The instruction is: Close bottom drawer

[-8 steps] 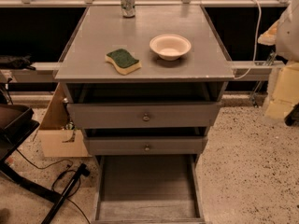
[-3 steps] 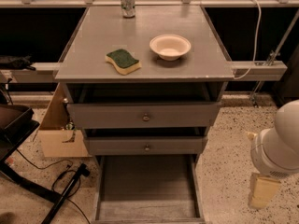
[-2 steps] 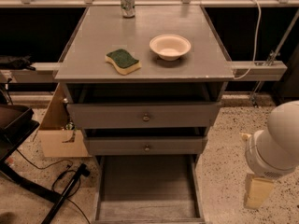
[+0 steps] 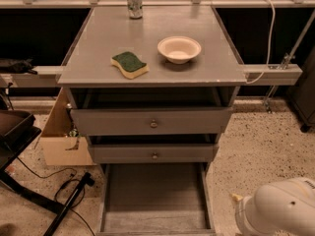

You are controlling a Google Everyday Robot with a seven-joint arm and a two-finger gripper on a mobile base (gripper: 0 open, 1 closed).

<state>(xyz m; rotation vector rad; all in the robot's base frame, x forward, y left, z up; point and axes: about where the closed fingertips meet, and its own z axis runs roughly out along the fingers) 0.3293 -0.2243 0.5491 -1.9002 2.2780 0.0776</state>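
Observation:
The grey cabinet (image 4: pixel 152 77) has three drawers. The bottom drawer (image 4: pixel 155 193) is pulled far out, showing its plain flat floor; its front lies at the lower frame edge and its knob is out of view. The middle drawer (image 4: pixel 154 154) and top drawer (image 4: pixel 151 123) stick out slightly, each with a small round knob. A white rounded arm housing (image 4: pixel 278 210), with a small pale gripper tip at its left edge, shows at the bottom right, to the right of the open drawer. The rest of the gripper is below the frame edge, out of view.
On the cabinet top sit a green and yellow sponge (image 4: pixel 129 64), a pale bowl (image 4: pixel 179 48) and a can (image 4: pixel 134 2). A cardboard box (image 4: pixel 61 141) and black cables (image 4: pixel 69 191) lie left of the cabinet. Speckled floor (image 4: pixel 266 151) is to the right.
The arm has moved down and left into the bottom right corner, closer to the open drawer. The pale gripper part hanging under it has mostly dropped out of view. The drawers have not moved.

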